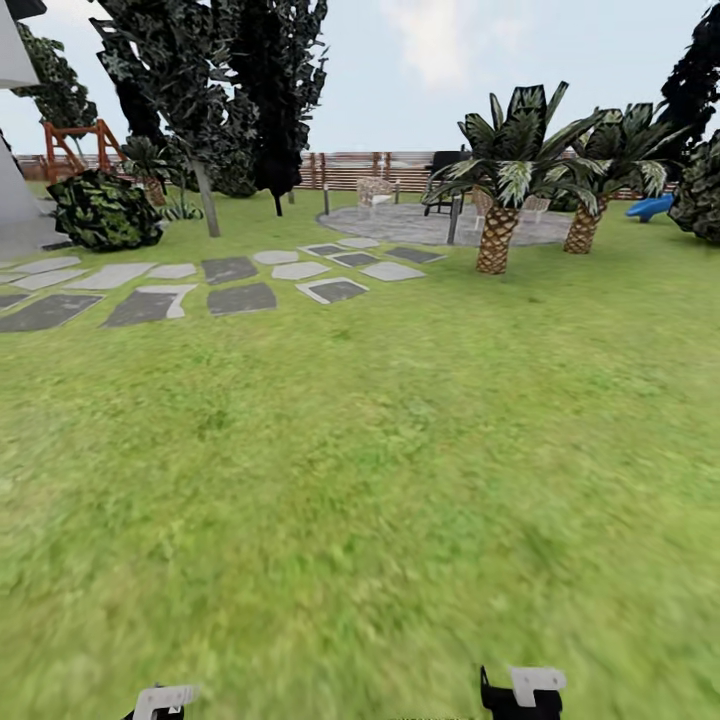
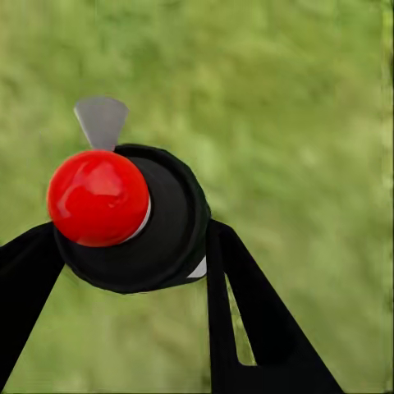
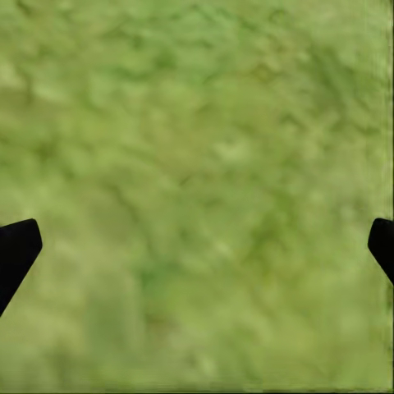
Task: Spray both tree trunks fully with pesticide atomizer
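Observation:
The pesticide atomizer is a dark round body with a red knob, a grey tab and a small white mark. It sits between the black fingers of my left gripper, which is shut on it above blurry green grass. My right gripper is open over bare grass, with its two fingertips far apart. In the head view both grippers sit at the bottom edge, left and right, over the garden lawn. The two thick-trunked trees are at the right of the head view.
Grey paving stones run across the left and lead to a round paved patch. Two short palms stand at the right. Dark thin-trunked trees and a bush stand at the left. The slatted fence closes the back.

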Motion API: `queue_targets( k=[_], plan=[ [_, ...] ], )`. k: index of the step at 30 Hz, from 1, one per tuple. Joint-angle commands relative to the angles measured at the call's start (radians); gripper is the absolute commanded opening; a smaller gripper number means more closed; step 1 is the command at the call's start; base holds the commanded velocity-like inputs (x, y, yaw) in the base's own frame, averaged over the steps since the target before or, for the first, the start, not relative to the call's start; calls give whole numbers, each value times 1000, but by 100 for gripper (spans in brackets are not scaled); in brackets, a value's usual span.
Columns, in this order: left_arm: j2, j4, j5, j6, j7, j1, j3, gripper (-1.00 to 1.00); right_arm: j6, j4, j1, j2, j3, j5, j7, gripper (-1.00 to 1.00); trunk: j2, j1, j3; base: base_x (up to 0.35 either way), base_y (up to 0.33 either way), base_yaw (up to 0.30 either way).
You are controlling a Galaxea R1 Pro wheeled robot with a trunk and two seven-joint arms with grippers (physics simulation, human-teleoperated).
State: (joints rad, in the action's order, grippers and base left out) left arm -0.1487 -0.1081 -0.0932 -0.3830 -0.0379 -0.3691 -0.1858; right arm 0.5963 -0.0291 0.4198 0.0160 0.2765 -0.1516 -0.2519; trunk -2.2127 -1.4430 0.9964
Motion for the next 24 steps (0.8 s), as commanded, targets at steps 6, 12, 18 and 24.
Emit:
queue_targets(
  k=[6, 12, 18, 24],
  plan=[
    [0, 1, -10, -4, -4, -1, -9, -100, 2, 0, 1, 0, 9, -9, -1, 100, 0, 0, 1, 0, -278, -300],
    [0, 1, -10, -4, -4, -1, -9, -100, 2, 0, 0, 0, 9, -9, -1, 100, 0, 0, 1, 0, -278, -300],
    [-2, 0, -8, -5, -4, -1, -10, -100, 2, 0, 1, 0, 9, -9, -1, 100, 0, 0, 1, 0, -278, -300],
    [-2, 1, -7, -5, -2, -1, -12, -100, 2, 0, 0, 0, 9, -9, -2, 100, 0, 0, 1, 56, -279, -300]
  ],
)
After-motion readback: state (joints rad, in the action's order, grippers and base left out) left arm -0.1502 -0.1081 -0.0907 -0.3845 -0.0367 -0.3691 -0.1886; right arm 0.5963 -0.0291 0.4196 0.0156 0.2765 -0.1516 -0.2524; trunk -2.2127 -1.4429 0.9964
